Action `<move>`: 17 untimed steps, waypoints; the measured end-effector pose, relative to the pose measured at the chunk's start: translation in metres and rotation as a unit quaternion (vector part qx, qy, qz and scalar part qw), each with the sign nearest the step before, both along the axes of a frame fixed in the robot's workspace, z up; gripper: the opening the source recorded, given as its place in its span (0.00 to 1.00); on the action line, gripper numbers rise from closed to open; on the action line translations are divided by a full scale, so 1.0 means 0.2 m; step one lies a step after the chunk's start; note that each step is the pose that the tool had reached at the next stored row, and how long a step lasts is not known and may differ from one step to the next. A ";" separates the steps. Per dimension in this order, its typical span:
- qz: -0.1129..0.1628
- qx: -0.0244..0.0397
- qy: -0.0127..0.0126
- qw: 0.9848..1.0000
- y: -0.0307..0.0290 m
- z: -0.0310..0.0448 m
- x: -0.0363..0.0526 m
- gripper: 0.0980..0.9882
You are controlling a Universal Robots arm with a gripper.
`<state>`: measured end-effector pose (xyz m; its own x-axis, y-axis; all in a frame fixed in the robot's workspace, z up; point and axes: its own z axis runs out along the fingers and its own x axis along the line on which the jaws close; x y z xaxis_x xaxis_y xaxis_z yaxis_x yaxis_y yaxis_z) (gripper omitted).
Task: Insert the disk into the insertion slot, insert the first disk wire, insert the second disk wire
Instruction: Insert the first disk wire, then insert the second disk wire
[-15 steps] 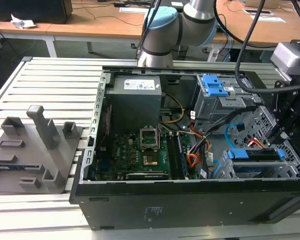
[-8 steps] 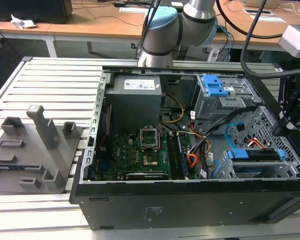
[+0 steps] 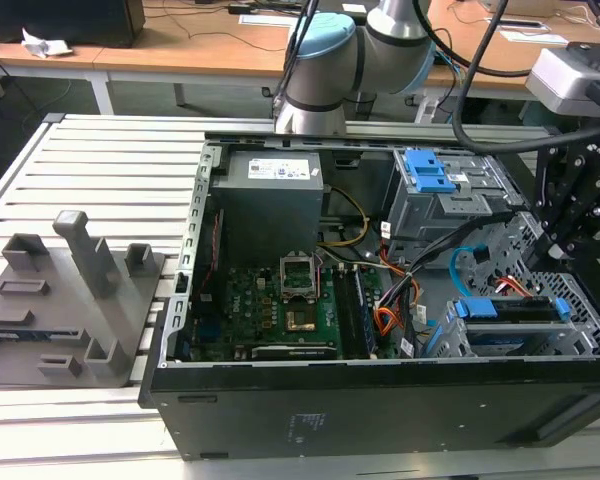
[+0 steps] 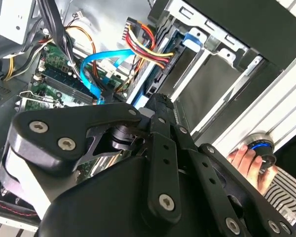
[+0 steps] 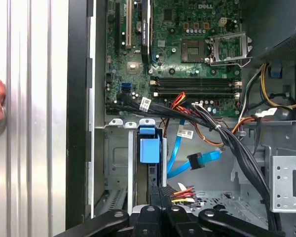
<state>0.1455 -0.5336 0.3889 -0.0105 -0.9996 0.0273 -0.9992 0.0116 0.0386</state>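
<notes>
Disk (image 3: 510,312) is sitting in the insertion slot (image 3: 445,335), at the case's near corner on the exterior view's right, with its blue carrier showing along the top.

I am logging the rest from the exterior view's left. A grey fixture block (image 3: 70,290) is lying on the slatted table (image 3: 110,160), just beside the open computer case (image 3: 380,400). Inside the case, the motherboard (image 3: 280,310) is lying toward the wall on the exterior view's left, and the power supply (image 3: 270,205) is sitting at the far edge behind it.

The second disk wire (image 3: 458,262) is looping loose between the motherboard and the slot. In the first wrist view I am seeing its black plug (image 5: 195,161) hanging free of the disk.

The claw (image 5: 161,195) is standing at the disk's end, closed just above the black plug end of the first disk wire (image 5: 183,192). Its red, yellow and black strands are running out to one side.

I am also noting a person's hand (image 4: 244,160) resting on a round button (image 4: 260,146) on the table outside the case.
</notes>
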 end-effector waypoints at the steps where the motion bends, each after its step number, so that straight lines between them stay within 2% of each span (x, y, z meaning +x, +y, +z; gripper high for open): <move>1: 0.000 0.000 0.000 1.000 0.000 0.000 -0.007 0.01; 4: 0.000 0.000 0.000 1.000 0.000 0.000 -0.045 0.01; 17: 0.000 0.000 0.000 1.000 0.000 0.000 -0.048 0.01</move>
